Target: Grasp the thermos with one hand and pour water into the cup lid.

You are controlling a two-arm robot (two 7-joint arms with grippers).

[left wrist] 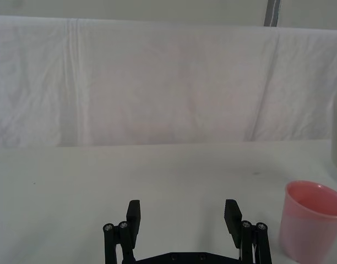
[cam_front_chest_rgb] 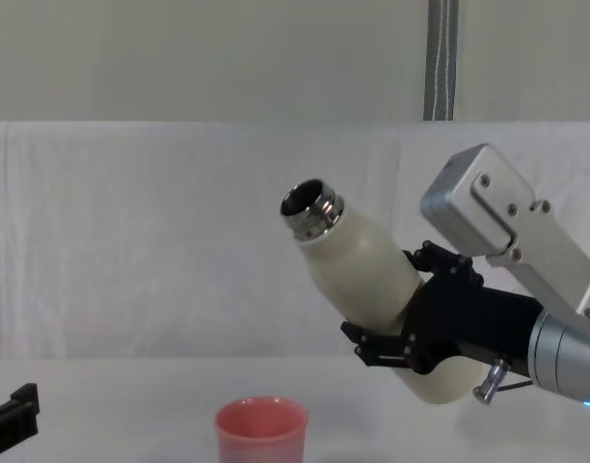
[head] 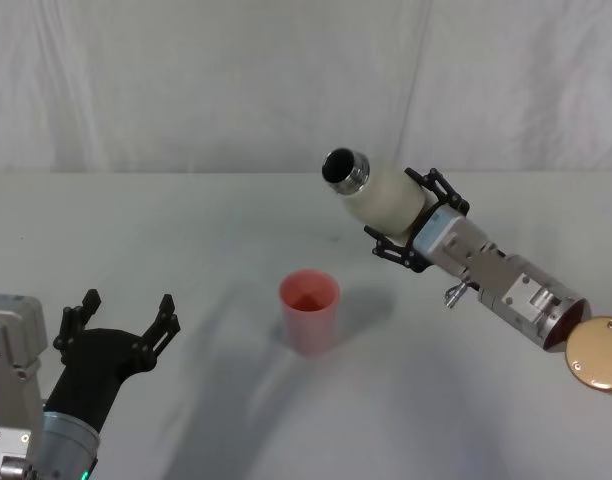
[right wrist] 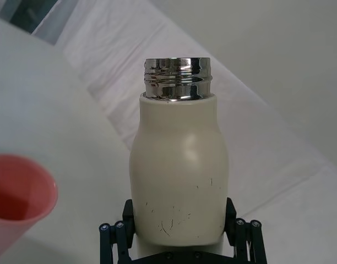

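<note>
Right hand with black fingers clamped around matte cream thermos, tilted above desk, steel neck up-left, round pink cup lid mid-desk, left gripper fingers wide, near front-left corner

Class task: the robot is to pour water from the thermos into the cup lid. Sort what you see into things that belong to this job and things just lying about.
Belongs to the job:
- thermos, tilted, lifted off the table
- cup lid, upright on the table
- right tool, shut on the thermos

Just lying about:
- left tool, open, idle near the table's left
- white table
- white backdrop cloth
</note>
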